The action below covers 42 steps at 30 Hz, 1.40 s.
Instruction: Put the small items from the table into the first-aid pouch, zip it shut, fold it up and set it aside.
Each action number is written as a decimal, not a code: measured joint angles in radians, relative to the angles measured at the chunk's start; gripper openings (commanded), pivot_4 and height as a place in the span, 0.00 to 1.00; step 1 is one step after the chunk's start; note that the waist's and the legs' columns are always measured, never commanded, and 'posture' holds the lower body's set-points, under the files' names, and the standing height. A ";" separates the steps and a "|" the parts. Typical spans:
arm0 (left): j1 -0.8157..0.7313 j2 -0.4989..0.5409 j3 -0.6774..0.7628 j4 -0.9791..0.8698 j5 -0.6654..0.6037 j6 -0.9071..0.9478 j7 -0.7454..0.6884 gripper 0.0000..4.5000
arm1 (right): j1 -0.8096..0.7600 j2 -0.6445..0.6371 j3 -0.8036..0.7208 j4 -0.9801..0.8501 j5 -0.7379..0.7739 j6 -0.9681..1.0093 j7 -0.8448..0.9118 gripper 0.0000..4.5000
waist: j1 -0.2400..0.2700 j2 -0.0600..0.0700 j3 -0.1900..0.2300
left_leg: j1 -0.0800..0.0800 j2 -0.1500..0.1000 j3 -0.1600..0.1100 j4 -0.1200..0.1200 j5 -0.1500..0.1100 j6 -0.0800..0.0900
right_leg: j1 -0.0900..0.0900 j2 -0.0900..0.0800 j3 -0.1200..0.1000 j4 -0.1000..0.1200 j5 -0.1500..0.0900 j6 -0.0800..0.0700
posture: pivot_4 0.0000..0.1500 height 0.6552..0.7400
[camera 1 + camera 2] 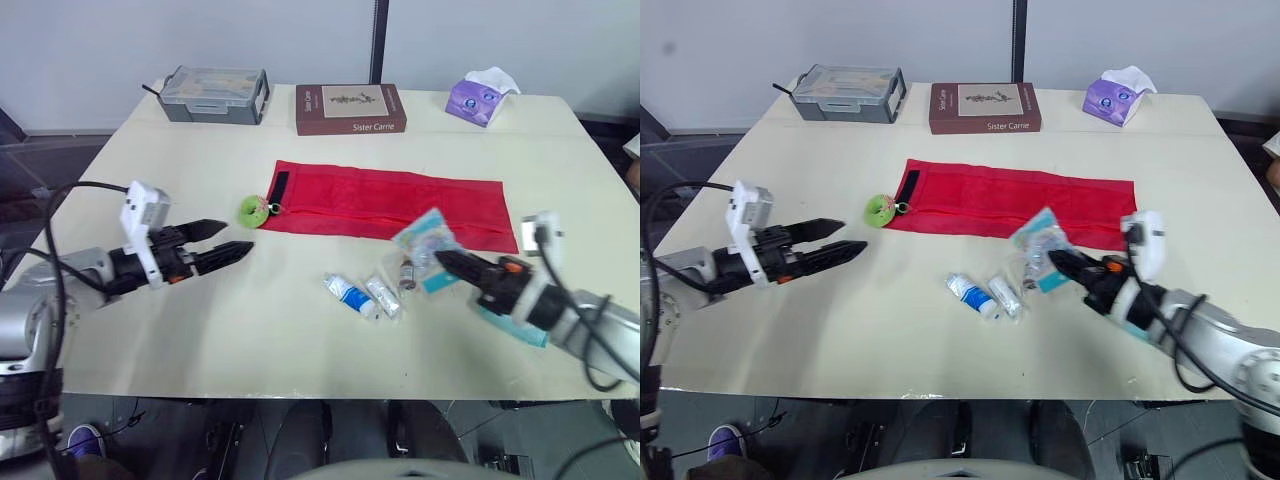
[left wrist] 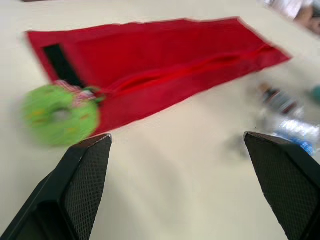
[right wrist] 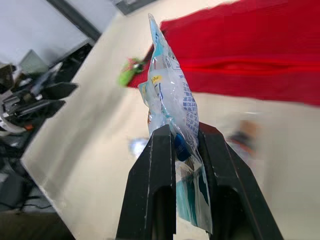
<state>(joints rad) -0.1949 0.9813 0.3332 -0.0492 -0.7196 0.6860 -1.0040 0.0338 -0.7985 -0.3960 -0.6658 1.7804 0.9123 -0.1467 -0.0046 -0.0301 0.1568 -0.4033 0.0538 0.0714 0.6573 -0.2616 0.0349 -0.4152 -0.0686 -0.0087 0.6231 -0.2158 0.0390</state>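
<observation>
— What is held by the right gripper (image 3: pixel 181 135)?
— A clear packet (image 3: pixel 170 95) is pinched between its closed fingers, by the near edge of the red pouch (image 1: pixel 390 205).
— And the left gripper (image 1: pixel 238 238)?
— Its fingers are spread open, nothing held, near the green tag (image 1: pixel 252 210). The pouch is laid flat on the table (image 1: pixel 200 330).

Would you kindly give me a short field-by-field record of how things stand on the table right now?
left gripper: open, empty, above the table beside the green tag
right gripper: shut on a clear packet, lifted off the table
pouch: red, unfolded flat
loose items: tube, sachet, vial, in front of the pouch
back edge: grey box, book, tissue pack
</observation>
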 measured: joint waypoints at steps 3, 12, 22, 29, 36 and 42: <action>-0.029 0.003 -0.022 0.067 0.035 -0.054 -0.065 1.00 | 0.186 -0.090 -0.189 -0.019 0.034 0.035 0.114 0.01 | 0.011 0.000 0.000 | 0.001 0.000 0.000 -0.003 0.000 0.000 | 0.000 0.001 0.000 -0.001 0.000 0.000 | 1.00 1.00; -0.080 -0.011 -0.069 0.102 0.051 -0.061 -0.149 1.00 | 0.519 -0.094 -0.615 0.193 -0.146 0.062 0.384 0.01 | 0.019 -0.002 -0.001 | 0.001 0.000 0.001 -0.003 0.000 0.000 | 0.001 0.002 0.001 -0.003 -0.003 0.004 | 1.00 1.00; -0.209 -0.058 -0.182 0.124 0.202 -0.160 -0.089 1.00 | 0.521 -0.063 -0.644 0.264 -0.278 0.054 0.545 0.01 | 0.020 -0.001 0.000 | 0.002 0.001 0.001 -0.003 0.000 0.000 | 0.001 0.005 0.002 -0.002 -0.003 0.005 | 1.00 1.00; -0.601 -0.178 -0.486 0.489 0.547 -0.302 -0.022 1.00 | 0.437 -0.082 -0.583 0.148 -0.202 0.047 0.548 0.01 | 0.019 -0.003 -0.001 | 0.002 -0.007 0.000 -0.004 0.000 0.000 | 0.004 0.007 0.005 -0.002 0.000 0.008 | 1.00 1.00; -0.905 -0.358 -0.680 0.984 0.835 -0.652 0.033 1.00 | 0.348 -0.107 -0.477 0.043 -0.105 0.012 0.445 0.01 | 0.021 -0.005 0.000 | -0.004 -0.011 -0.004 -0.002 0.000 0.001 | 0.003 0.008 0.006 -0.003 0.000 0.008 | 1.00 1.00; -0.990 -0.424 -0.712 1.192 0.963 -0.815 0.119 1.00 | 0.376 -0.104 -0.470 -0.020 -0.045 -0.030 0.370 0.01 | 0.019 -0.006 0.001 | -0.011 -0.011 -0.009 0.003 0.000 0.001 | 0.000 0.008 0.002 -0.002 0.000 0.009 | 1.00 1.00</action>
<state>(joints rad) -1.1849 0.5574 -0.3787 1.1426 0.2437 -0.1292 -0.8846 0.4098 -0.9030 -0.8656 -0.6855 1.7357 0.8823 0.2233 0.0144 -0.0357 0.1573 -0.4141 0.0425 0.0628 0.6605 -0.2613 0.0357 -0.4156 -0.0608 -0.0070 0.6216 -0.2162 0.0482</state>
